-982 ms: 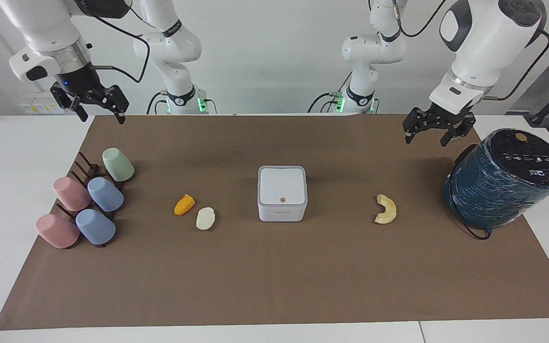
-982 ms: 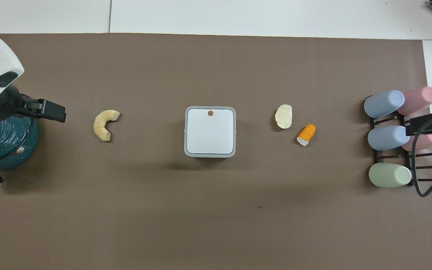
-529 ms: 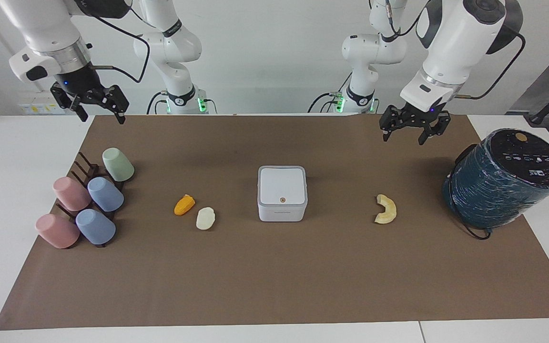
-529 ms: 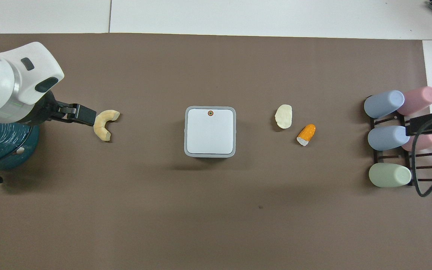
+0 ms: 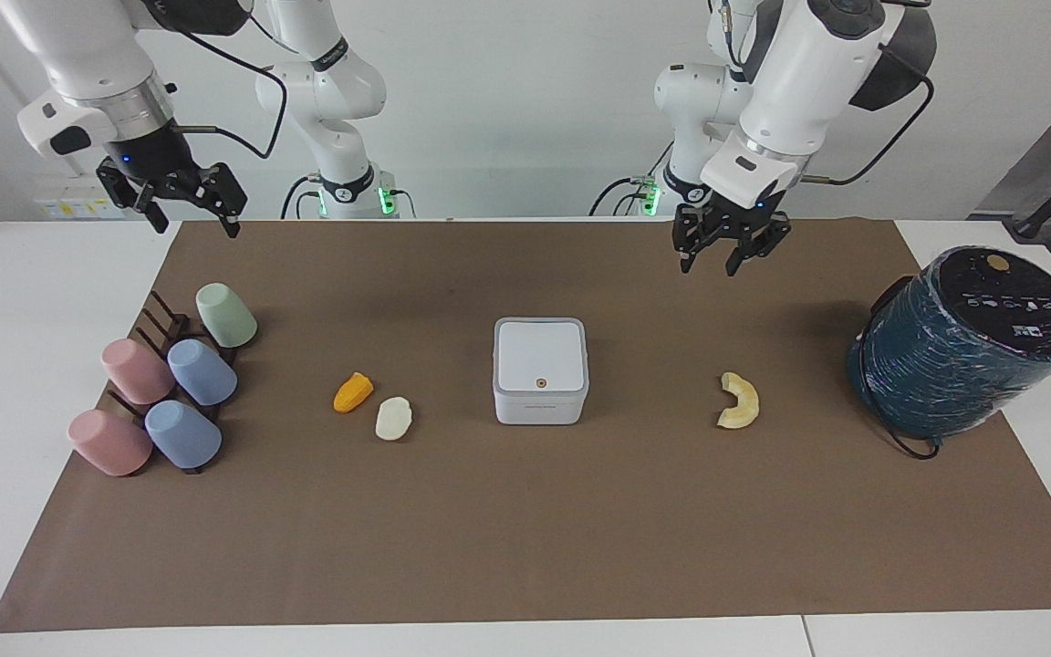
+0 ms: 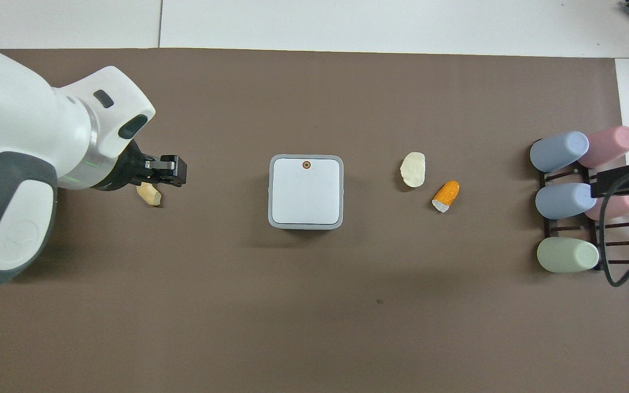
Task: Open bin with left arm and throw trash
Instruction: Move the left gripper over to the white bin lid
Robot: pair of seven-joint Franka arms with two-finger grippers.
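Above the tabletop (image 5: 525, 547), the left pincer (image 5: 728, 248), open and empty, had swung from the teal cylinder (image 5: 963, 342) toward the closed bin (image 5: 540, 370).

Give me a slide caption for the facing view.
Left tool raised near closed bin; three scraps lie on mat.

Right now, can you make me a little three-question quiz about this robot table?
1. True or false: the bin has its lid shut.
2. How many food scraps lie on the brown mat?
3. Which gripper hangs over the mat between the bin and the peel: A left gripper, B right gripper?

Key: 1 true. 2 three: the orange chunk, the cream piece, the peel. 3 A.
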